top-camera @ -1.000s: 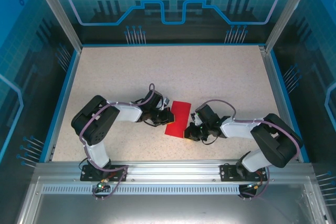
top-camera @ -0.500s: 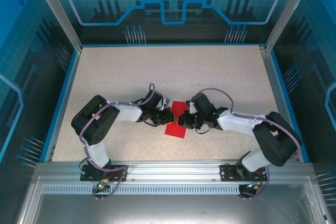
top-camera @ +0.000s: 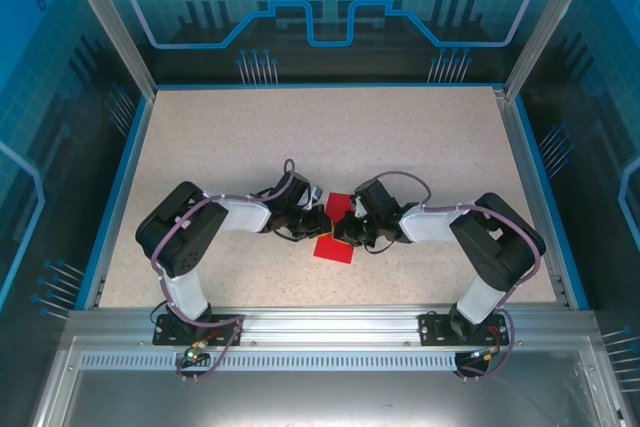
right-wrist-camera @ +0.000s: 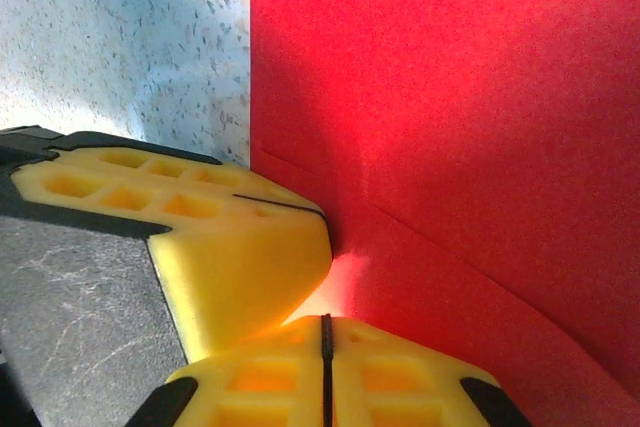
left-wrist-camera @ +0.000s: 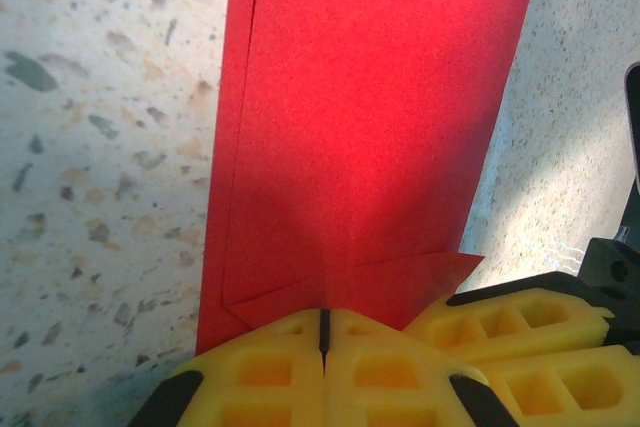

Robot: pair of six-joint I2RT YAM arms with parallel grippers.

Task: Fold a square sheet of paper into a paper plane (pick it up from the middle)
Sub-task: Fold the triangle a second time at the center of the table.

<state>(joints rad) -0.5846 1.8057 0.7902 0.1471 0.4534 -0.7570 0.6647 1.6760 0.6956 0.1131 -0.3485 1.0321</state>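
**Both grippers closed, tips on the red sheet**

On my left gripper [left-wrist-camera: 322, 322] the yellow fingers are pressed together at the bottom of the wrist view, tips touching a small folded flap of the square sheet of paper [left-wrist-camera: 370, 117]. The right gripper [right-wrist-camera: 325, 327] is likewise closed, touching the left and the same red edge. Whether either nips a fold I cannot tell. From above, the sheet lies on the speckled table [top-camera: 420, 137] just below frame centre, between both grippers.

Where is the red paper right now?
In the top view the red paper lies near the middle of the table, under the tips of the shut left pincer and shut right pincer, which meet over it.
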